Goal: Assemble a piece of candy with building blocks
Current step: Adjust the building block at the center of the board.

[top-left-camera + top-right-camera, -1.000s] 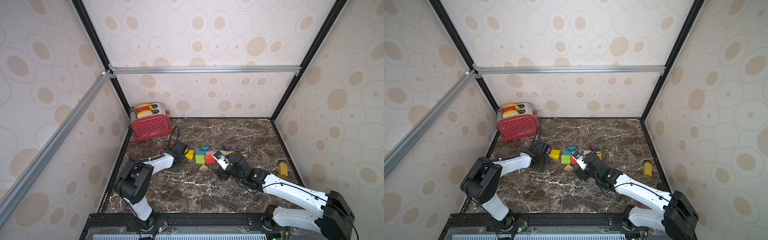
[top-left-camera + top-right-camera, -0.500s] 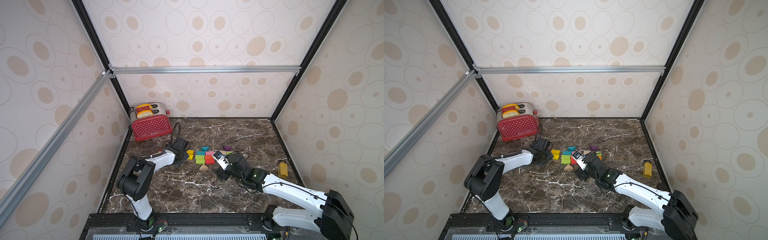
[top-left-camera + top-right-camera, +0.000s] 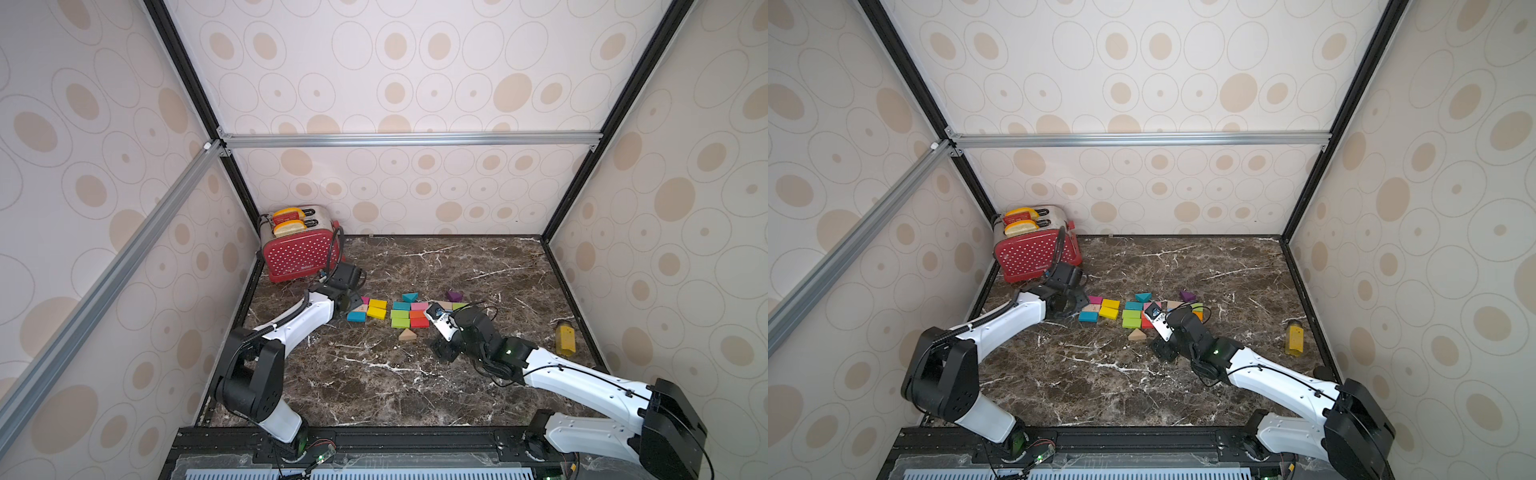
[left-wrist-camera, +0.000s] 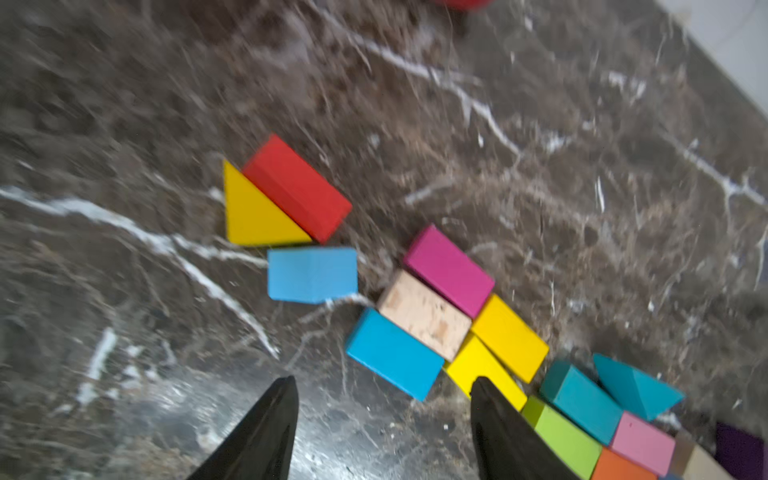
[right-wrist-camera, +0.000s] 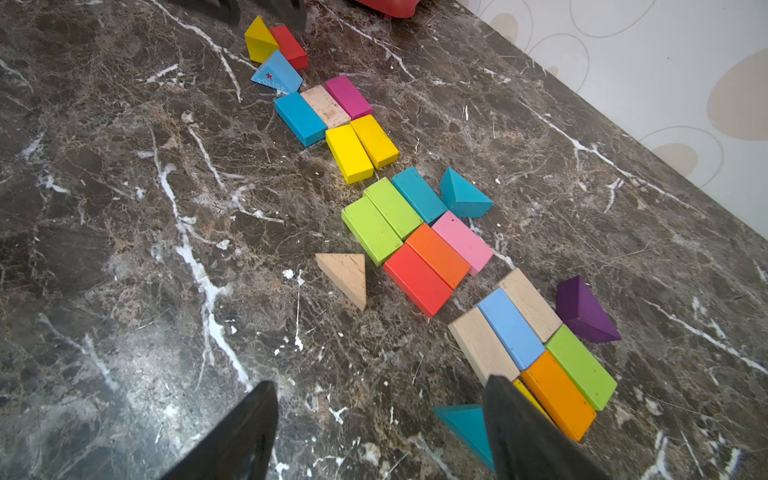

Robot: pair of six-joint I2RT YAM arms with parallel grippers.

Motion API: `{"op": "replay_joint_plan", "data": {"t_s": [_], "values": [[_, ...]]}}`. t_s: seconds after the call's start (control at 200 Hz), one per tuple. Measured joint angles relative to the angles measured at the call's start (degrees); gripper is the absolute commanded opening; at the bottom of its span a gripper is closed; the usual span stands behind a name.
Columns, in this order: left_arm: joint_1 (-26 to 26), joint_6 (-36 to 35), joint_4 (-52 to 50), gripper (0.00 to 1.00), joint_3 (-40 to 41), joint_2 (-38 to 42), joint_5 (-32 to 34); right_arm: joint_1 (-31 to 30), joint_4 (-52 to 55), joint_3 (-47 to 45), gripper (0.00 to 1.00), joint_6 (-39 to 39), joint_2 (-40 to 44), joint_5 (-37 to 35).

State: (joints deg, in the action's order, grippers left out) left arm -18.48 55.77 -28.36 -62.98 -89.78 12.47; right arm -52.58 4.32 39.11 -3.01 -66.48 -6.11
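Blue wedge (image 4: 311, 274) lies just beside the blue brick (image 4: 395, 353); left gripper (image 4: 382, 380), gaping empty like the right gripper (image 5: 381, 382), should likely seat it flush, squarely.

The table (image 3: 395, 374) was dark brown marble with white veins. The walls (image 3: 415, 62) were cream, printed with beige ovals inside thin rings. The toaster (image 3: 299, 259) was red with small white dots, and the bottle (image 3: 565, 338) was mustard yellow. The arms (image 3: 582, 374) were white with black joints, and the fingers (image 5: 241, 436) were black. There was a yellow wedge (image 5: 259, 39), a light blue wedge (image 5: 276, 75) with a red star and white letters, a teal wedge (image 5: 463, 195), a purple wedge (image 5: 584, 309) and a bare wood wedge (image 5: 345, 276). There was also a magenta brick (image 5: 348, 96), a blue brick (image 5: 300, 118), two yellow bricks (image 5: 349, 153), two green bricks (image 5: 372, 230), a teal brick (image 5: 417, 193), a pink brick (image 5: 463, 241), an orange brick (image 5: 438, 255) and a red brick (image 5: 417, 280).
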Motion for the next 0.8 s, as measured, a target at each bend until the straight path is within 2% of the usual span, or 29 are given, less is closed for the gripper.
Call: {"op": "replay_joint_plan", "data": {"t_s": [0.11,0.195,0.391,0.596,0.801], "values": [[4.48,-1.92,-2.34,0.74,-2.16,-1.22,0.28,0.0,-0.02,-0.02,0.81,-0.02,-0.07,0.22],[6.97,-3.82,-4.87,0.72,-5.79,-5.42,0.15,0.0,0.0,-0.02,0.81,-0.02,-0.31,0.44],[7.65,-7.76,-7.74,0.65,-16.09,-17.51,-0.92,0.0,-0.02,-0.02,0.81,-0.02,-0.44,0.85],[7.61,-9.86,-6.62,0.65,-16.59,-21.73,-3.56,0.0,-0.02,-0.02,0.81,-0.13,-0.52,1.31],[7.61,-10.32,-5.27,0.66,-15.87,-21.29,-4.09,0.0,-0.04,-0.02,0.81,-0.26,-0.9,1.46]]}}
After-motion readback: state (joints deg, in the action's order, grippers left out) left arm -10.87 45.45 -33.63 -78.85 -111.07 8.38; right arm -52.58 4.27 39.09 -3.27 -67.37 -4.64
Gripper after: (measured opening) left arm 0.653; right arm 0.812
